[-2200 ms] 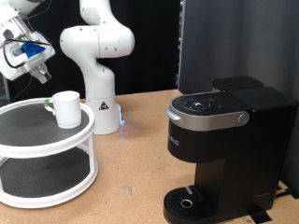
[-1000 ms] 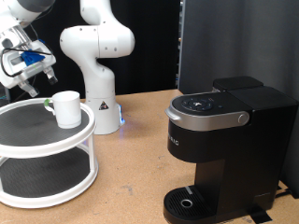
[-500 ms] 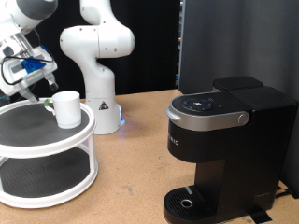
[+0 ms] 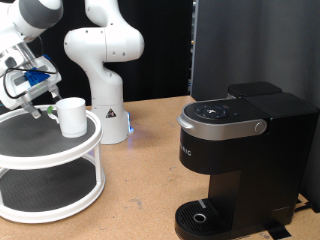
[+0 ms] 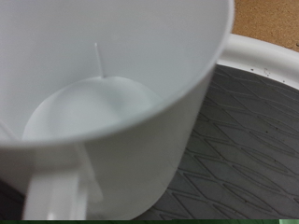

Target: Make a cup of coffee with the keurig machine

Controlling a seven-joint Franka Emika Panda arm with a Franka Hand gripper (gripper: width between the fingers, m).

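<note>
The white mug (image 4: 72, 115) stands upright on the top tier of a round white two-tier stand (image 4: 60, 152) at the exterior view's left. My gripper (image 4: 38, 103) hangs just left of the mug, close to its handle side, fingers pointing down at the tier. The wrist view is filled by the empty mug (image 5: 103, 103) from above, its handle (image 5: 56, 191) nearest the camera; no fingers show there. The black Keurig machine (image 4: 240, 140) stands at the right, lid closed, its round drip tray (image 4: 205, 217) bare.
The arm's white base (image 4: 108, 115) stands behind the stand, on the brown table. The stand's dark mesh surface (image 5: 234, 140) lies around the mug. A black panel rises behind the machine.
My gripper has come down from above the stand to just beside the mug. The mug and machine have not moved.
</note>
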